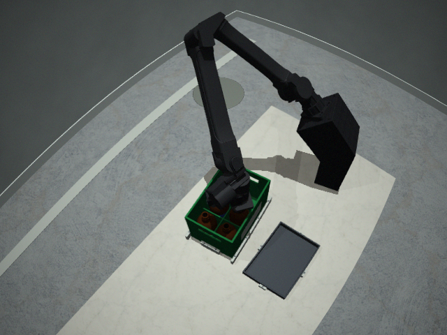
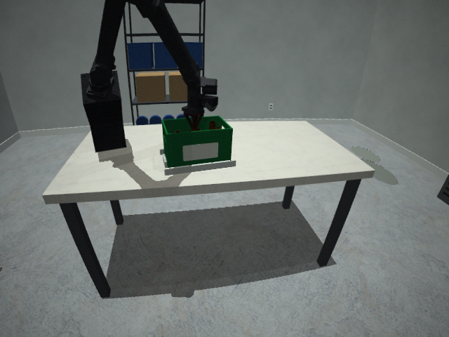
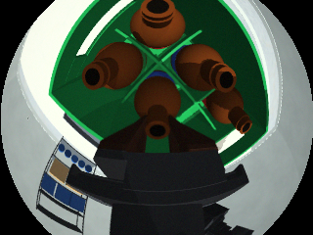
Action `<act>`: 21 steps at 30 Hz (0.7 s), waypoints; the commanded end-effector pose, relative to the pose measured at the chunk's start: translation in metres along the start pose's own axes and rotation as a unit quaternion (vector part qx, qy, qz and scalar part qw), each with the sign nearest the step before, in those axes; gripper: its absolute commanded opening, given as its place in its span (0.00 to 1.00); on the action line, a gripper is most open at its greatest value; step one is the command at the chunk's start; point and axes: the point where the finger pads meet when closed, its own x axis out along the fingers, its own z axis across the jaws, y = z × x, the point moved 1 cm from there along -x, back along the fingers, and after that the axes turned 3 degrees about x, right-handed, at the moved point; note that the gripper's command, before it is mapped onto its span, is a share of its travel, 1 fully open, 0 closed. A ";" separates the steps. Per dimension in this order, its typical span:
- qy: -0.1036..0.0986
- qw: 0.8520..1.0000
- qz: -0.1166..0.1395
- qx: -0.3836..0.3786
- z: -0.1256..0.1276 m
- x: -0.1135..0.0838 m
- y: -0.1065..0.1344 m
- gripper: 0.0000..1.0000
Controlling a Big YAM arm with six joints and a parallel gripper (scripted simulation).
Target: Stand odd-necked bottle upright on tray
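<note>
A green crate point(image 1: 210, 239) point(image 2: 172, 146) point(image 3: 215, 22) holds five brown bottles in divided cells. My gripper point(image 3: 156, 132) point(image 2: 193, 122) reaches down into the crate and is shut on the neck of one brown bottle point(image 3: 156, 100), which stands upright in its cell, near the crate's middle. In the overhead view the wrist covers that bottle. Other bottles point(image 1: 204, 218) point(image 1: 226, 229) point(image 3: 156, 20) point(image 3: 111, 69) point(image 3: 205, 69) stand around it. The dark grey tray point(image 1: 281, 260) lies empty on the table to the right of the crate.
A tall black box point(image 1: 330, 140) point(image 2: 104, 116) stands on the table behind the crate, at the arm's base. The crate rests on a pale flat base point(image 2: 199, 167). A shelf rack point(image 2: 165, 72) stands behind the table.
</note>
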 end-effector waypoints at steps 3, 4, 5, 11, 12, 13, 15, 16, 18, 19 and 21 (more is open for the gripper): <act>-0.001 1.000 -0.002 0.001 -0.002 0.001 -0.004 0.61; -0.001 1.000 -0.002 0.001 -0.002 0.001 -0.004 0.61; -0.001 1.000 -0.003 0.001 -0.001 0.001 -0.004 0.61; -0.001 1.000 -0.003 0.001 -0.001 0.001 -0.004 0.61; -0.001 1.000 -0.003 0.001 -0.001 0.001 -0.004 0.61; -0.001 1.000 -0.003 0.001 -0.001 0.001 -0.004 0.61; -0.001 1.000 -0.003 0.001 -0.001 0.001 -0.004 0.61; -0.001 1.000 -0.003 0.001 -0.001 0.001 -0.004 0.61; -0.001 1.000 -0.003 0.001 -0.001 0.001 -0.004 0.61; -0.001 1.000 -0.003 0.001 -0.001 0.001 -0.004 0.61; -0.001 1.000 -0.003 0.001 -0.001 0.001 -0.004 0.61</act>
